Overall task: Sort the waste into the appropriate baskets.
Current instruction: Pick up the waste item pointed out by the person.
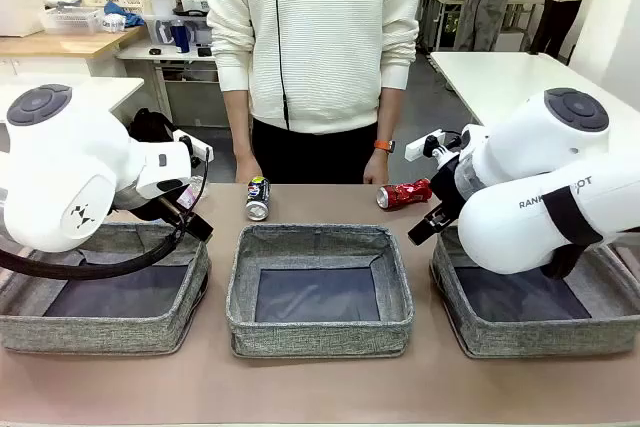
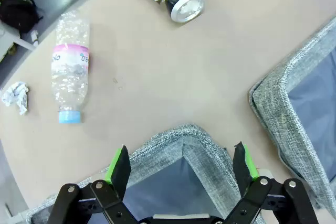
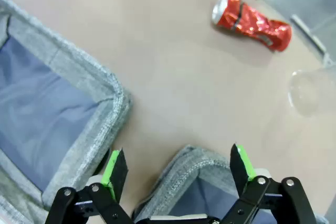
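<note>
Both jaws spread wide, empty; Pepsi can lies flat, silver end pointing toward the robot.

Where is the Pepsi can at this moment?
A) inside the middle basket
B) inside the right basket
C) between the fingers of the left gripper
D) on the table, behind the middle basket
D: the Pepsi can lies on its side on the table, just beyond the far wall of the middle basket, and nothing grips it.

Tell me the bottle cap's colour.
Light blue; the bottle cap shows best in the left wrist view.
</note>
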